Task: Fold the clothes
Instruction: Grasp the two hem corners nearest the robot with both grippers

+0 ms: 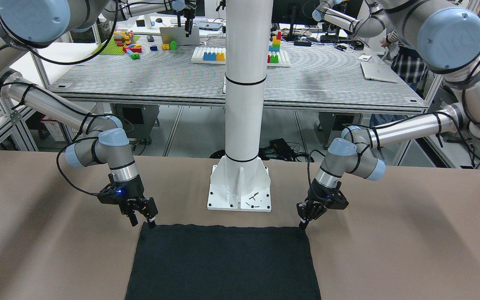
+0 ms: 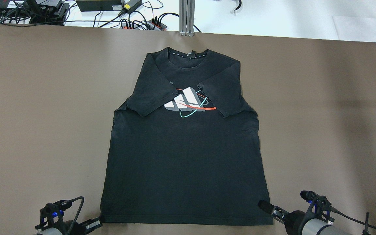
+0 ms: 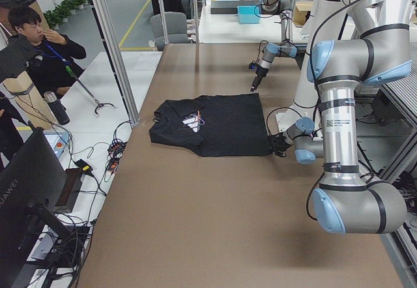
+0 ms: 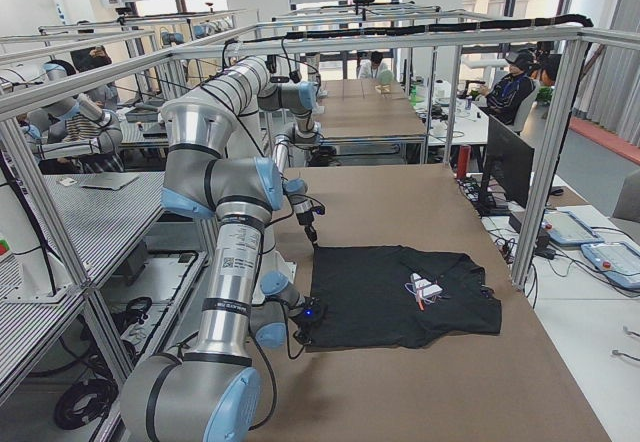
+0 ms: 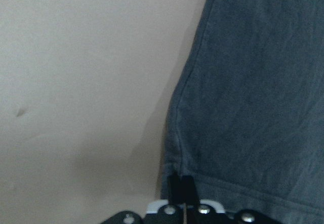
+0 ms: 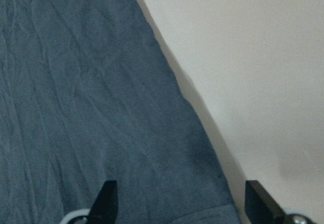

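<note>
The clothes are a black T-shirt with a white, red and teal chest logo, lying flat on the brown table, both sleeves folded in over the chest. Its straight bottom hem faces the robot. My left gripper is at the hem's left corner, and in the left wrist view its fingers are pressed together on that corner. My right gripper is open at the other hem corner, one finger over the fabric and one off it.
The white pillar's base plate stands just behind the hem, between the two arms. Cables and power strips lie past the table's far edge. A person sits beyond the far side. Bare table lies on both sides of the shirt.
</note>
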Controlling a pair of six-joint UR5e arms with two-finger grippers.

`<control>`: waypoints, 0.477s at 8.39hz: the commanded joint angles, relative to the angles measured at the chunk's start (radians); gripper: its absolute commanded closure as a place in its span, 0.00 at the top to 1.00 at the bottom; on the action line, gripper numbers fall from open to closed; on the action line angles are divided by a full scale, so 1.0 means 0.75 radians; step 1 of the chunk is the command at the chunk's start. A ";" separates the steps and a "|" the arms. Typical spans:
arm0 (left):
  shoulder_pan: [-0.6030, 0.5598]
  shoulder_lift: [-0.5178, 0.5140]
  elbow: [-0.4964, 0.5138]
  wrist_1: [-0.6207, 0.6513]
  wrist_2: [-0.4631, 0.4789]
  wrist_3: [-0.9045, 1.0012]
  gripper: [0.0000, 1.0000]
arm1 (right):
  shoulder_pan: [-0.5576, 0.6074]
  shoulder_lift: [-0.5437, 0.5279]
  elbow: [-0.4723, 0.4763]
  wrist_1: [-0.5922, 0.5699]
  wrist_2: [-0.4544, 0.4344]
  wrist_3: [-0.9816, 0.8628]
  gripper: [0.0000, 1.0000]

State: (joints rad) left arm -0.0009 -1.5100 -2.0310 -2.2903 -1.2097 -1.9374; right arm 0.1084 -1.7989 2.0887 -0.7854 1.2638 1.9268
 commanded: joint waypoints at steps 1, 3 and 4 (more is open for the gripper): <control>0.003 -0.001 -0.008 0.002 0.012 0.000 0.00 | -0.013 -0.031 -0.064 -0.004 -0.004 0.002 0.89; -0.001 -0.001 -0.008 0.000 0.012 0.000 0.00 | -0.091 -0.025 -0.069 -0.006 -0.093 0.036 0.75; -0.001 -0.001 -0.008 0.000 0.012 0.000 0.00 | -0.124 -0.021 -0.067 -0.004 -0.130 0.069 0.67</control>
State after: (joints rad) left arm 0.0001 -1.5109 -2.0368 -2.2900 -1.2013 -1.9374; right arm 0.0653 -1.8189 2.0414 -0.7891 1.2228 1.9415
